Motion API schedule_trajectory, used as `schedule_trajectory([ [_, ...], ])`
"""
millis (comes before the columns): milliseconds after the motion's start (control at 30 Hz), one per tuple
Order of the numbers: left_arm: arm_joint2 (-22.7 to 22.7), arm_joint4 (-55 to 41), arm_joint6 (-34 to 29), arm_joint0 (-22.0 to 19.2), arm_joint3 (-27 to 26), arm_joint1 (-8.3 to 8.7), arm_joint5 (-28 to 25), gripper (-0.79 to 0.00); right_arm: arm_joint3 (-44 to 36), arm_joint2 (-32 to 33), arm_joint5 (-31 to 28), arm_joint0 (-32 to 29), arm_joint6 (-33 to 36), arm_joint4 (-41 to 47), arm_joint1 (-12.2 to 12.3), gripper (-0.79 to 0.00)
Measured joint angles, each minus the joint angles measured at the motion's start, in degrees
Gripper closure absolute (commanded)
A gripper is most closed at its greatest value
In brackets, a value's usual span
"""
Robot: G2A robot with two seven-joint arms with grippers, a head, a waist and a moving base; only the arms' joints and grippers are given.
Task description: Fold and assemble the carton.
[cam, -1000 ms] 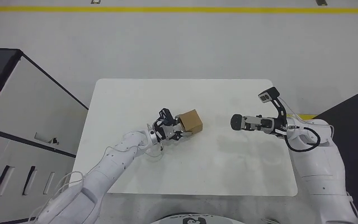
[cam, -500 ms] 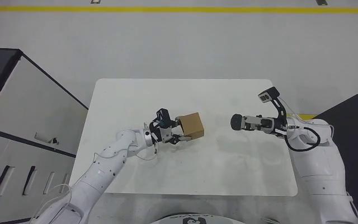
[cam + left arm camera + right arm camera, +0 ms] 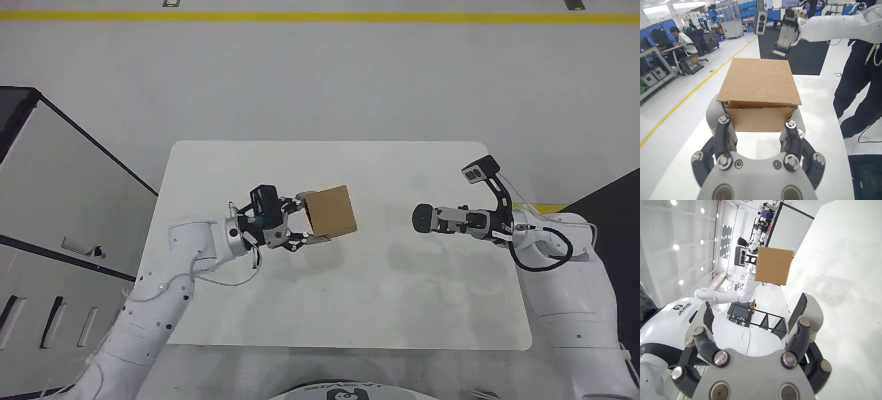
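- The left arm comes in from the table's near left corner; its elbow is bent and its forearm lies level across the left half of the top, pointing toward the middle.
- The left gripper grasps the carton by one end; in the left wrist view its two fingers press against opposite side walls of the carton, and the left gripper points straight ahead.
- The right arm reaches in from the table's right edge with its forearm stretched level toward the middle; the right gripper points at the carton and is well apart from it.
- In the right wrist view the right gripper is released; its ribbed pads stand wide apart with nothing between them.
- The carton sits at about the table's centre, between the two grippers; it looks held well above the top and slightly tilted.
- The carton has a closed box shape; the end nearest the left gripper shows a flap with a ragged edge tucked under the top panel; from the right wrist view the carton presents one flat brown face.
- Count: one carton; two arms, each with one gripper; one white table.
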Motion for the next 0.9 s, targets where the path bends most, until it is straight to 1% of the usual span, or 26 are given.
schedule_trajectory([
  [33, -1.93, -0.43, -1.3, 1.57, -3.53, 0.4, -0.6, 0.0, 0.0, 0.0, 0.0, 0.0, 0.0, 0.0, 0.0, -0.785],
  [133, -5.45, -2.39, -5.03, 4.81, -11.11, 1.05, -0.92, 0.0, 0.0, 0.0, 0.0, 0.0, 0.0, 0.0, 0.0, -0.785],
  [233, -6.97, -4.0, -10.09, 7.53, -17.78, 1.35, 0.92, 0.0, 0.0, 0.0, 0.0, 0.0, 0.0, 0.0, 0.0, -0.785],
  [267, -7.01, -4.13, -11.2, 8.03, -19.18, 1.38, 1.3, 0.0, 0.0, 0.0, 0.0, 0.0, 0.0, 0.0, 0.0, -0.785],
  [600, -6.96, -4.12, -11.28, 8.16, -19.35, 1.38, 1.41, 0.0, 0.0, 0.0, 0.0, 0.0, 0.0, 0.0, 0.0, -0.785],
  [700, -6.38, -6.64, -11.06, 8.9, -19.07, 1.25, 3.08, 0.0, 0.0, 0.0, 0.0, 0.0, 0.0, 0.0, 0.0, -0.785],
  [800, -7.43, -9.43, -13.8, 7.77, -21.71, 1.4, 3.26, 0.0, 0.0, 0.0, 0.0, 0.0, 0.0, 0.0, 0.0, -0.785],
  [900, -9.54, -15.73, -18.06, 5.04, -24.84, 1.73, 1.92, 0.0, 0.0, 0.0, 0.0, 0.0, 0.0, 0.0, 0.0, -0.785],
])
